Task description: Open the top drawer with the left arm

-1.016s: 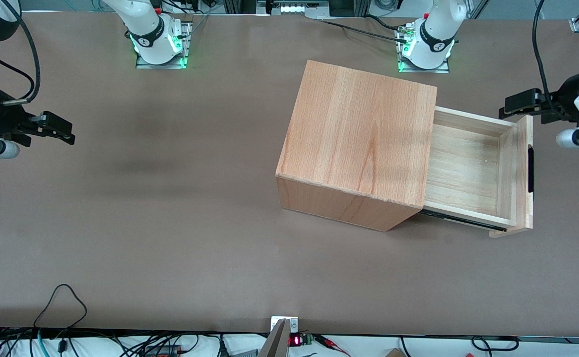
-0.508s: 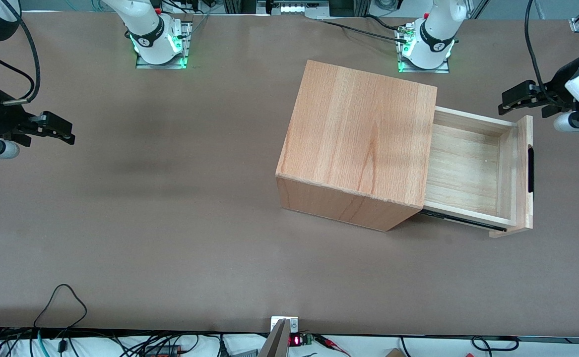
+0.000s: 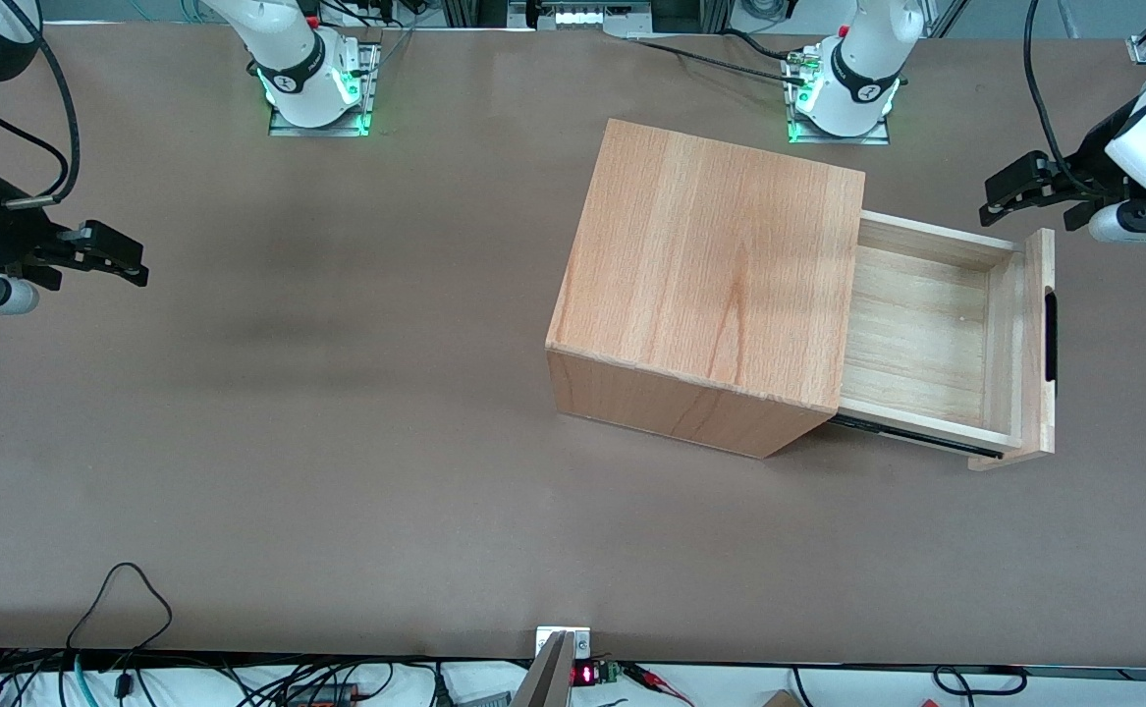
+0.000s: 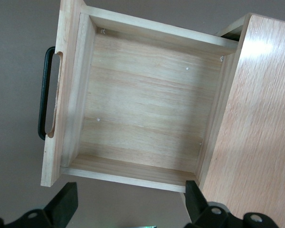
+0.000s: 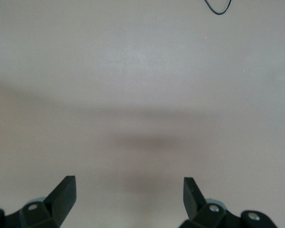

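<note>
The top drawer (image 3: 931, 334) stands pulled well out of the wooden casing (image 3: 710, 265), its pale plank interior (image 4: 142, 104) empty. A black bar handle (image 3: 1051, 334) runs along its front panel (image 4: 61, 90), also shown in the wrist view as the handle (image 4: 45, 92). My left arm's gripper (image 3: 995, 196) hovers above the table, farther from the front camera than the drawer's front panel and apart from it. In the wrist view the gripper (image 4: 130, 205) is open with nothing between its fingers (image 4: 66, 204).
The casing's top (image 4: 256, 123) sits beside the open drawer. A black side rail (image 3: 916, 437) shows under the drawer's nearer side. The brown table (image 3: 337, 393) stretches toward the parked arm's end. Both arm bases (image 3: 843, 98) stand along the edge farthest from the front camera.
My gripper has barely moved. The drawer has stayed pulled out.
</note>
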Robot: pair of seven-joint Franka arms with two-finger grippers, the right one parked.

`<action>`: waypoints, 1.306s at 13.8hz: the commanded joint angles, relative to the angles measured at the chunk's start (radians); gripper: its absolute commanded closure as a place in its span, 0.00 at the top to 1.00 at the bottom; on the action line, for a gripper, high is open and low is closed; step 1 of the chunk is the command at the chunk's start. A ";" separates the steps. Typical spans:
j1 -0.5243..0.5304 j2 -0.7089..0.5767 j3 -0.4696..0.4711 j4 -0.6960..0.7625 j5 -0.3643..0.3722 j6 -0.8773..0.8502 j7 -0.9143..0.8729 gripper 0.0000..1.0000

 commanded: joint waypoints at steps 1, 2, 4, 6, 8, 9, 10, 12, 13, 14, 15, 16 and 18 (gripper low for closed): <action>-0.009 -0.025 0.008 -0.027 0.039 0.028 0.014 1.00; -0.009 -0.022 0.003 -0.026 0.045 0.031 0.012 1.00; -0.009 -0.019 0.002 -0.026 0.045 0.043 0.012 1.00; -0.008 -0.013 0.002 -0.026 0.045 0.043 0.012 1.00; -0.003 0.002 0.002 -0.026 0.054 0.049 0.012 1.00; 0.000 0.004 0.003 -0.027 0.062 0.068 0.014 1.00; 0.000 0.010 0.003 -0.027 0.077 0.080 0.015 1.00; 0.000 0.011 0.003 -0.032 0.082 0.077 0.015 1.00; 0.001 0.010 0.002 -0.034 0.082 0.075 0.014 1.00; 0.001 0.010 0.002 -0.034 0.080 0.074 0.015 1.00; 0.001 0.008 0.002 -0.034 0.080 0.071 0.014 1.00; 0.001 0.005 0.002 -0.034 0.080 0.068 0.015 1.00; 0.001 0.004 0.002 -0.032 0.080 0.065 0.018 1.00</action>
